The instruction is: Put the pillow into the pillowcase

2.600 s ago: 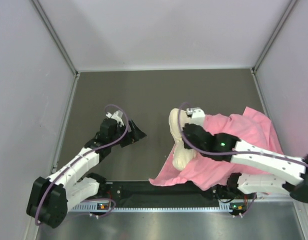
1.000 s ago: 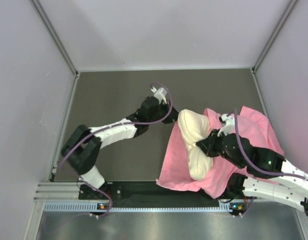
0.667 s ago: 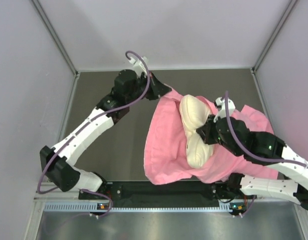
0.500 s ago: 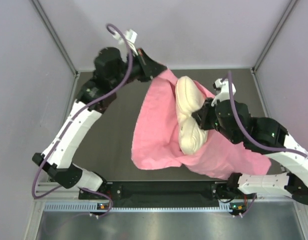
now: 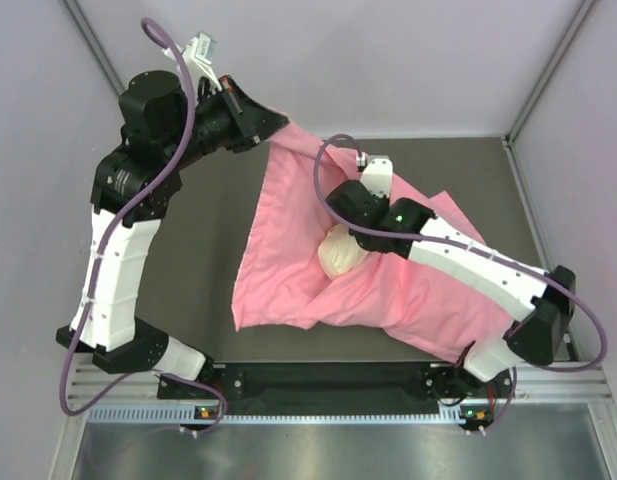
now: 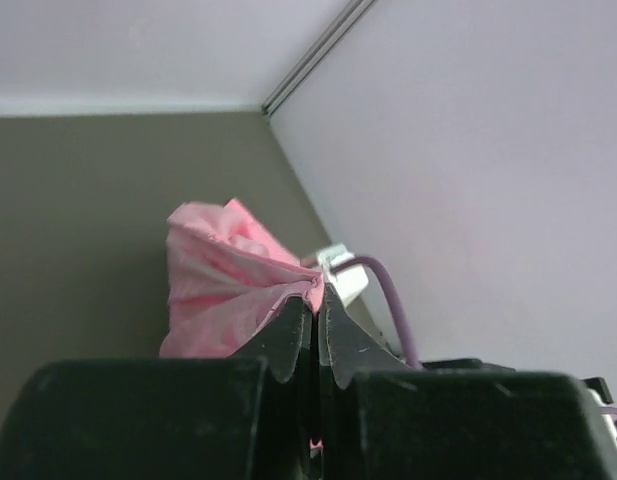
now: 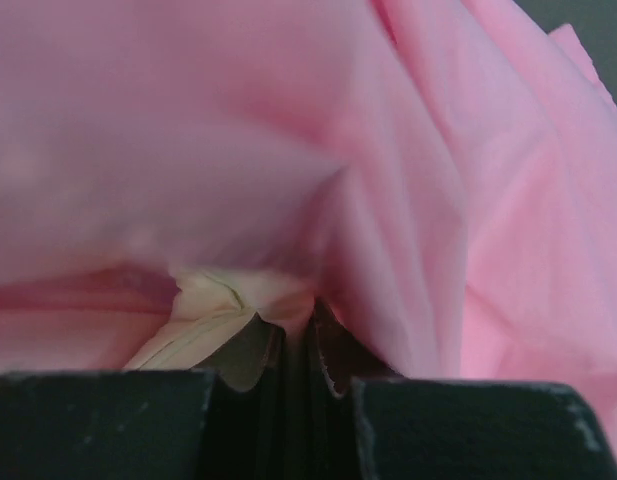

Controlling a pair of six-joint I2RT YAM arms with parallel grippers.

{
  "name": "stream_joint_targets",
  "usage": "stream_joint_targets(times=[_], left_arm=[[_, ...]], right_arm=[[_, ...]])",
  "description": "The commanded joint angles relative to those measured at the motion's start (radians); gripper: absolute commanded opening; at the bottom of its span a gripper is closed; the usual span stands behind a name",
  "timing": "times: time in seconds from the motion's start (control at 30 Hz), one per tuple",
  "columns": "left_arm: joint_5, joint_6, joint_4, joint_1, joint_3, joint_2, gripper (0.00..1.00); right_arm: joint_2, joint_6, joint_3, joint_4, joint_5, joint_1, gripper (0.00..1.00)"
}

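- Left gripper [image 6: 315, 300] is staying clamped on an edge of the pillowcase [image 5: 288, 250], with pink fabric pinched between the closed fingers. Over the last half second it has lifted that edge higher and further toward the far-left corner of the table [image 5: 188, 240].
- Right gripper [image 7: 296, 338] is nearly closed, nipping a fold of the pillow [image 5: 338, 255]. Pink satin is draping over and around it in the wrist view.
- Change: a moment ago most of the cream pillow was lying exposed on top of the pink fabric. Now only a small rounded end is showing near the table's middle, and the rest is lying under fabric.
- Reading: the pillow appears to be going into the held-open mouth, so insertion looks well under way but not finished. I cannot tell whether it is truly inside or merely covered by a flap.
- The case is spreading from the far-left lift point down to the near edge and across to the near-right corner.
- Surroundings: the far wall [image 5: 338, 60] is sitting close behind the raised left arm, so I judge there is little room left to lift.
- Obstacles: slack folds are bunching around the exposed end, and the right arm's purple cable [image 5: 322, 165] is looping just above the fabric, which could snag.
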Motion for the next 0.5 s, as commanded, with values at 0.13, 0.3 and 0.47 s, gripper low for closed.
stream_joint_targets(times=[0.13,0.3,0.47], left_arm=[[-0.005,0.038,-0.005,0.092,0.030,-0.030,0.00],[-0.043,0.077,0.049,0.113,-0.172,-0.062,0.00],[-0.119,0.142,0.138,0.123,-0.454,-0.114,0.00]], right_arm=[[-0.049,-0.055,-0.129,-0.101,0.226,-0.142,0.02],[-0.136,-0.219,-0.189,0.028,0.198,-0.064,0.05],[-0.230,-0.305,-0.303,0.117,0.123,-0.009,0.03]])
